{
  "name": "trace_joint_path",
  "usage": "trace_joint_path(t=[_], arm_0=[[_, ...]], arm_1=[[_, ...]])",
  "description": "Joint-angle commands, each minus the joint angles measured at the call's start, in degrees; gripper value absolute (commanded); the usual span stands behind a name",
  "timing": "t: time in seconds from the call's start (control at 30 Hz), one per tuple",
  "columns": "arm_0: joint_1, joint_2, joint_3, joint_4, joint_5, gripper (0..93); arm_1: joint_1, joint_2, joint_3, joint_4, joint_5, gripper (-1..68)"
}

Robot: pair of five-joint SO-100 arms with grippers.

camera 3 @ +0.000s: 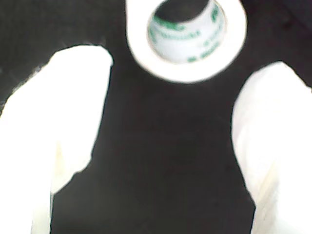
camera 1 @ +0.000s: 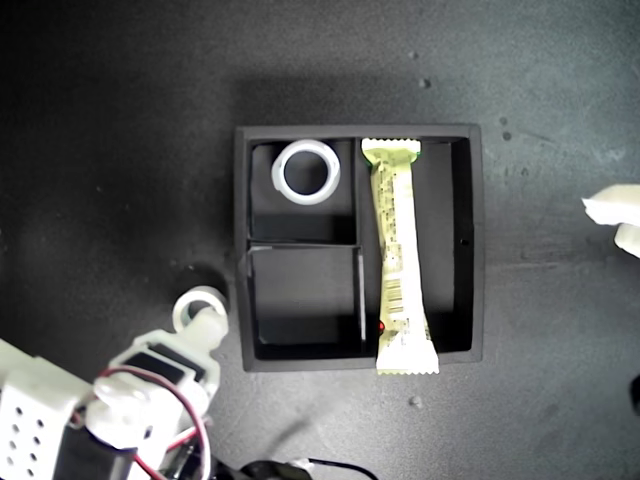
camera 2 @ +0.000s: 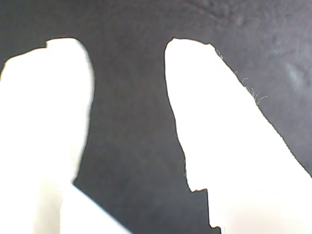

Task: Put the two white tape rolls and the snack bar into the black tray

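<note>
The black tray (camera 1: 360, 131) sits on the dark worktop (camera 1: 120, 150). One white tape roll (camera 1: 306, 172) lies flat in the small compartment at the tray's upper left in the exterior view. The small compartment below it holds nothing. The snack bar (camera 1: 397, 260) lies lengthwise in the long compartment, and its lower crimped end overlaps the tray wall.

The second white tape roll (camera 1: 200, 305), with green print on its inner core, rests on the worktop just beside the tray's left wall in the exterior view. Our second hand (camera 3: 170, 97) is released, with the jaws spread wide and this roll just beyond the fingertips (camera 3: 80, 73).

Our first hand (camera 2: 126, 48) is also released, and only bare worktop shows between its jaws.
</note>
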Motion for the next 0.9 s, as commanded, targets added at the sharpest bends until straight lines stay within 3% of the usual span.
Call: trace_joint_path(t=[0.0, 0.37, 0.87], arm_0=[[0.0, -0.6, 2.3, -3.3, -2.5, 17.1], [-0.4, -8.1, 3.3, -7.9, -6.5, 16.3], [1.2, -5.9, 2.9, -5.1, -9.1, 15.4]], arm_1=[[-2.3, 6.5, 0.1, 0.2, 7.5, 4.6], [-7.4, 8.1, 4.3, -2.3, 9.1, 4.5], [-9.1, 8.1, 10.9, -5.8, 6.1, 4.2]])
